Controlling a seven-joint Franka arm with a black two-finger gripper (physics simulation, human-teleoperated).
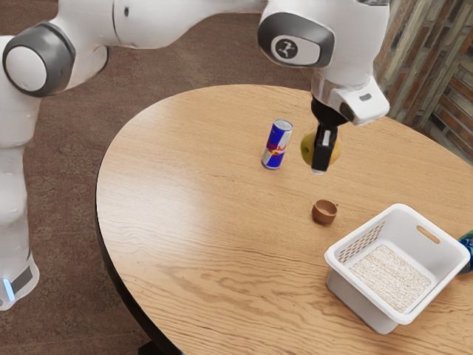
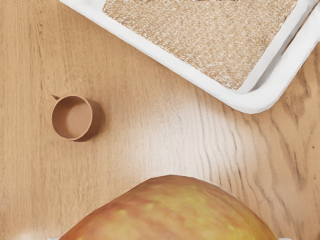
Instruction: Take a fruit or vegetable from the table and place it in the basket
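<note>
The gripper [image 1: 321, 161] grasps the fruit [image 1: 308, 149] between its 2 fingers, above the table [image 1: 185, 192]. A small cup [image 1: 324, 213] stands between the can [image 1: 276, 146] and basket [image 1: 355, 299].

over there's a rounded wooden table [image 1: 185, 207], its top pale and grained, its side dark. a red and blue red bull can [image 1: 276, 145] stands upright on it. a small brown cup [image 1: 324, 213] sits mouth up between the can and a white plastic basket [image 1: 362, 294], nearer the basket, which has a speckled bottom. just beside that, at the exterior view's right edge, there's a partly hidden blue-and-green item [image 1: 467, 253].
</note>
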